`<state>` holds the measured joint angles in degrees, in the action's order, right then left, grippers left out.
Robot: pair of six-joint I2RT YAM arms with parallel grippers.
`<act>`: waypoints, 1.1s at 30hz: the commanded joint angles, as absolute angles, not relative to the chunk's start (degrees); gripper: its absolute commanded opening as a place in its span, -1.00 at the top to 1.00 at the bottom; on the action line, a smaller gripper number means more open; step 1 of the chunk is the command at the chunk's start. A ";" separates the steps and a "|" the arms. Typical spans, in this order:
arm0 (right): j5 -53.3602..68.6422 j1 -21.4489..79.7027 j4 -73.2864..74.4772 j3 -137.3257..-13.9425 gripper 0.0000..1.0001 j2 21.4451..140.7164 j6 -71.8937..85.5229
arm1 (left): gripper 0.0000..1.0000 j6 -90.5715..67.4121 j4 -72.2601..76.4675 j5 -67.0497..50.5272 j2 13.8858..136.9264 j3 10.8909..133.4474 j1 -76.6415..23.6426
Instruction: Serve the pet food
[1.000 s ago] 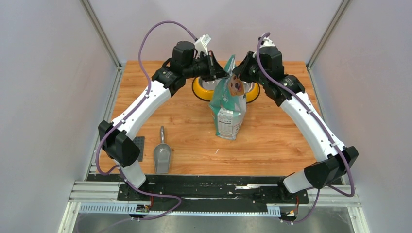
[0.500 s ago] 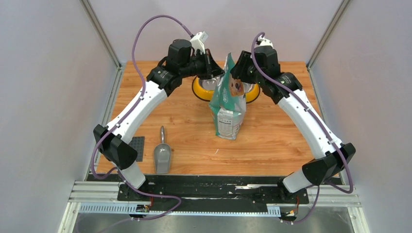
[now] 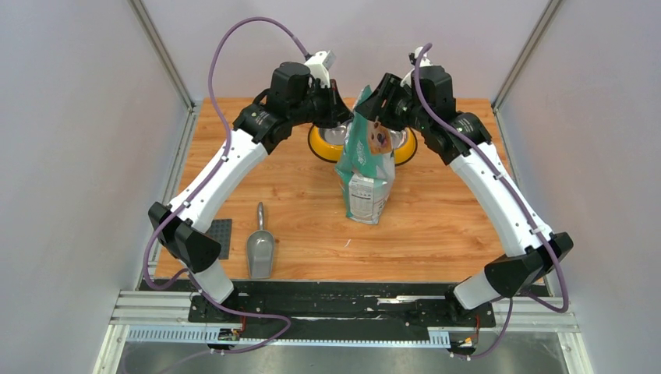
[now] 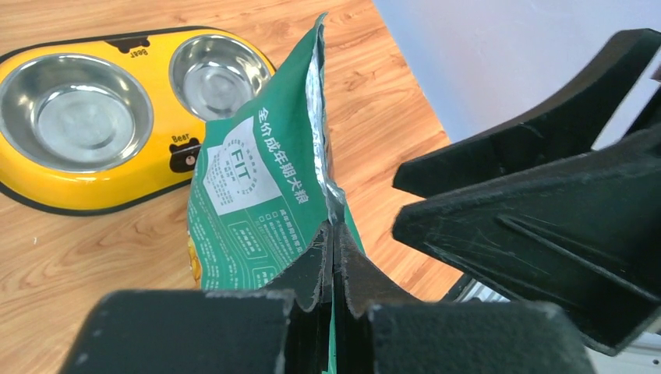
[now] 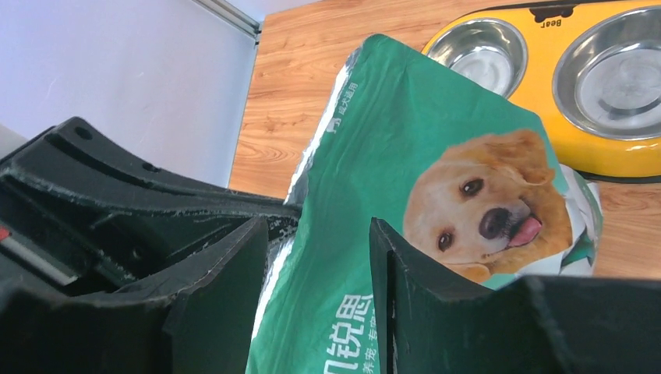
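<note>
Blocked: pouch (image 3: 366,167) upright mid-counter (image 3: 452,226), between my left end effector (image 4: 332,234) and right end effector (image 5: 318,222) | behind it: feeder (image 3: 321,144) | near-left: scoop (image 3: 259,251) | free: bare counter on my right.

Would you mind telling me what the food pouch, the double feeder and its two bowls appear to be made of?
Pouch: likely printed plastic film, matte green outside, with a silvery foil-like lining showing along its top edge. Double feeder: glossy yellow moulded plastic, judging by its smooth highlights. Bowls: polished metal, probably stainless steel, given the mirror-like reflections.
</note>
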<state>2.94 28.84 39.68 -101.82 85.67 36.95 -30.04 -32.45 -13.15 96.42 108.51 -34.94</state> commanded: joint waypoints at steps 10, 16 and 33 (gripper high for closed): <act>2.48 29.11 38.62 -104.61 0.42 90.08 40.16 | 1.00 -30.66 -31.86 -15.48 94.22 110.61 -34.78; 1.29 29.11 38.84 -103.68 1.00 88.90 39.08 | 1.00 -31.77 -30.43 -15.92 94.24 110.61 -34.78; -8.62 34.10 49.95 -113.47 1.00 98.06 30.27 | 1.00 -31.58 -28.66 -18.31 93.85 109.16 -34.77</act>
